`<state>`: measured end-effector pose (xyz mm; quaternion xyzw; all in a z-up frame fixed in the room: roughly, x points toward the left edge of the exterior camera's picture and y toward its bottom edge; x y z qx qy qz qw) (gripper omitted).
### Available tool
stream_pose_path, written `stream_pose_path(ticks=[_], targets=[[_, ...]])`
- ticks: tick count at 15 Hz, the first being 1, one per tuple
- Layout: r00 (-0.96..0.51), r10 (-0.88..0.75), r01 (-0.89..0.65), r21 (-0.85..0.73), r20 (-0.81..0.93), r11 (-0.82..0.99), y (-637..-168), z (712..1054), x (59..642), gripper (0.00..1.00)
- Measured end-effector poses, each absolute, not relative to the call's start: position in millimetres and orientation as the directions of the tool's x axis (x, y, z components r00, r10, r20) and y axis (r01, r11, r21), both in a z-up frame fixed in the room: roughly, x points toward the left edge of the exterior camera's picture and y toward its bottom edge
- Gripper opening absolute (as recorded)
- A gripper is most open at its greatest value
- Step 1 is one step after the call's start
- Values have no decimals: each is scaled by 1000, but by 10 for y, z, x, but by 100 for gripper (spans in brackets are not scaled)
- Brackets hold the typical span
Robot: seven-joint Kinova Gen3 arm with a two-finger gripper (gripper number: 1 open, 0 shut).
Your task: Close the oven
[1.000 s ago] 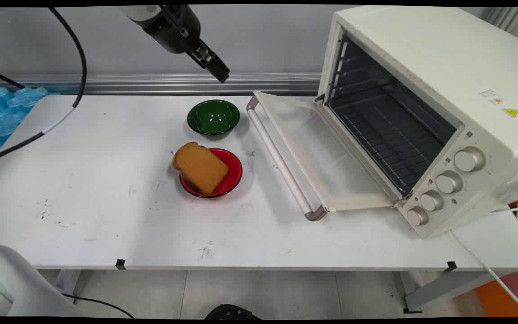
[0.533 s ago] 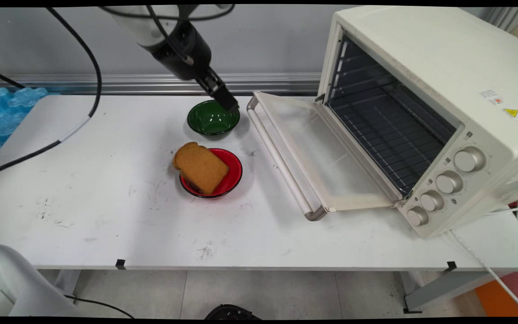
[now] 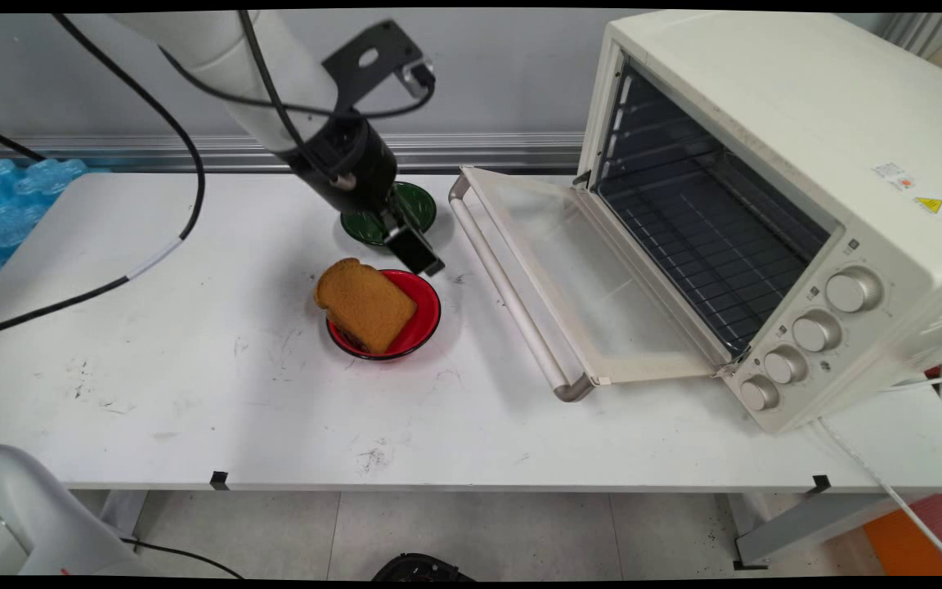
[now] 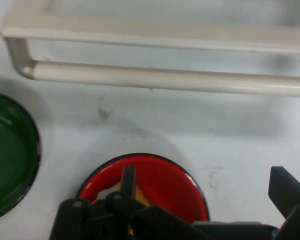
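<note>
My gripper [image 3: 420, 260] hangs low over the far right part of the red bowl [image 3: 422, 315], its tip just above the rim. From the camera on my hand, my jaws stand spread wide: one finger [image 4: 127, 181] rises over the red bowl [image 4: 160, 180] and the other shows well apart at the picture's right side, with nothing pinched between them.

A slice of brown bread [image 3: 364, 303] lies tilted in that bowl, leaning over its left rim. It sits just to the left of my jaws and a little nearer the table's front, not touched by them. In my hand's camera only a sliver of it peeps out behind my linkage.

Behind my wrist stands the green bowl [image 3: 418, 202], partly hidden by me in the main view; it is close beside the red one but apart from it.

To my right the toaster oven [image 3: 773, 188] stands with its door [image 3: 569, 278] folded down flat onto the white table [image 3: 193, 368], the door's handle bar [image 3: 508, 290] near the red bowl.
</note>
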<state>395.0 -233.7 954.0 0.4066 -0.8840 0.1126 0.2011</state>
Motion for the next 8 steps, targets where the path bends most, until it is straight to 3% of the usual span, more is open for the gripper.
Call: stream_pose_path(ticks=[8], targets=[[-600,-652,-739,-9,464,674,-2361,9003,3894,100]])
